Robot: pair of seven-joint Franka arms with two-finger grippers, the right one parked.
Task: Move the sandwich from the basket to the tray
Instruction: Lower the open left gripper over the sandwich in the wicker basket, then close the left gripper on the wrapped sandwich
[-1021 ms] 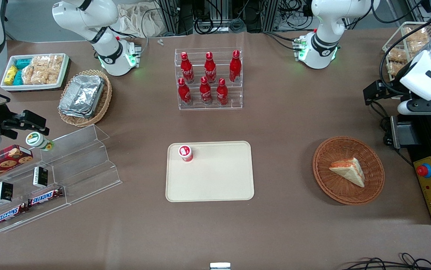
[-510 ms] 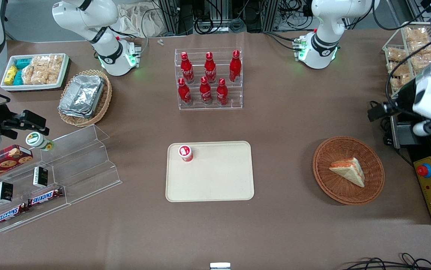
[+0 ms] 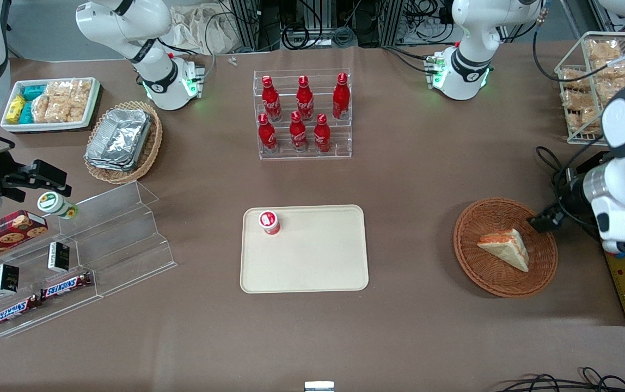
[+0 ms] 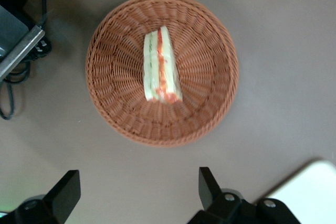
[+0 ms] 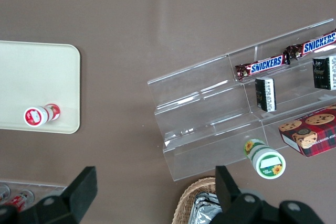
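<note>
Sandwich (image 4: 161, 66) lies in the basket (image 4: 210, 103); tool (image 4: 137, 190) hovers above, wide open, empty.

gripper (image 4: 137, 195): I see black fingers, spread apart, above the brown table (image 3: 399, 179)
basket (image 3: 476, 272): reddish-brown woven wicker
sandwich (image 3: 506, 249): pale bread, with red, orange and green filling stripes on my wrist view
tray (image 3: 318, 261): plain cream-beige
small bottle (image 3: 269, 222) on tray: red body, white cap with red mark
cola bottles (image 3: 301, 114): red with white lettering
Snickers bars (image 3: 40, 296): brown wrappers, blue lettering on white
</note>
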